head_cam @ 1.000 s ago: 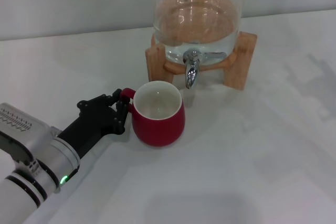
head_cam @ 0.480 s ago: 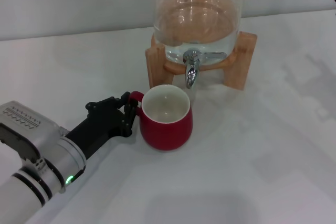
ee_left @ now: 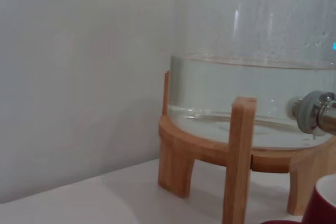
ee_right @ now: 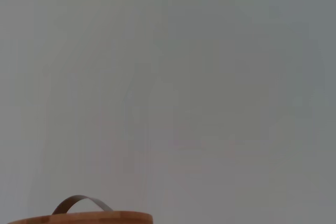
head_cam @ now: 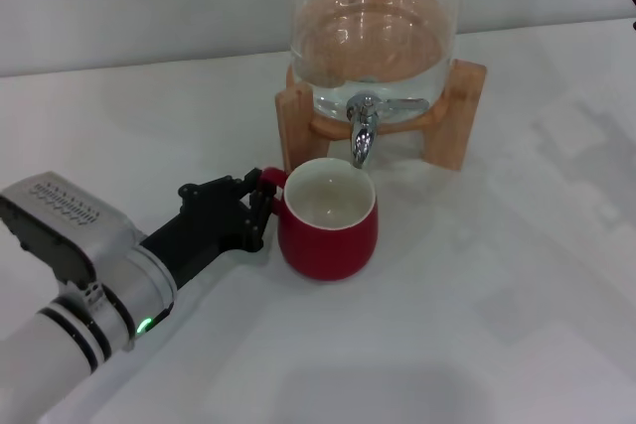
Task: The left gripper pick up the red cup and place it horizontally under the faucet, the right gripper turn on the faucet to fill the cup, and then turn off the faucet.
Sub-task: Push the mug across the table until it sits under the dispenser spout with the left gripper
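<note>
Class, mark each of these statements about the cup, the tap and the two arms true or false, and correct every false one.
1. The red cup stands upright. True.
2. The left tool holds the cup by its handle. True.
3. Water runs from the faucet. False: no stream is visible and the cup looks empty.
4. The right tool rests on the faucet lever. False: it is not in view there.
5. The glass dispenser holds water. True.

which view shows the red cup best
The head view: the whole red cup is visible, upright on the table, its handle held by the left end effector, its mouth just below the faucet. The left wrist view catches only a corner of the cup. The right wrist view shows none of it.
</note>
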Motion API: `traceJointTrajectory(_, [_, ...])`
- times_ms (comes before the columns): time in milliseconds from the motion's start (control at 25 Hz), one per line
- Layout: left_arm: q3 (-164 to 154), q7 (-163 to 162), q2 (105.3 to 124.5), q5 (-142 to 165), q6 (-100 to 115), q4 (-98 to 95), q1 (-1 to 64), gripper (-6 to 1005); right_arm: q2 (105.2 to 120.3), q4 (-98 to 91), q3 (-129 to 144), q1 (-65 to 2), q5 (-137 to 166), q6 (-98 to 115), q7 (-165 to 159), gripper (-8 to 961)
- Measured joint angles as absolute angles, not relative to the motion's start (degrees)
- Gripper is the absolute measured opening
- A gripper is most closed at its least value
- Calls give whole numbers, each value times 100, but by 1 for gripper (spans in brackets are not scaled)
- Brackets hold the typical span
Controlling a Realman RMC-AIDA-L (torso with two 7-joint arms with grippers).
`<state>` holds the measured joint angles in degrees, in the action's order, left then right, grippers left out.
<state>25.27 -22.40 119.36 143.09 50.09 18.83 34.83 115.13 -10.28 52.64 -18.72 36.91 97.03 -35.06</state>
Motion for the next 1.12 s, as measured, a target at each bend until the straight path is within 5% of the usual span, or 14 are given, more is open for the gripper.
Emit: traceJointTrajectory(1120, [2564,-2374,11944,14602,4789,1868,3703,130,11514,-998,5280,-1872,3691,9743,-3506,782])
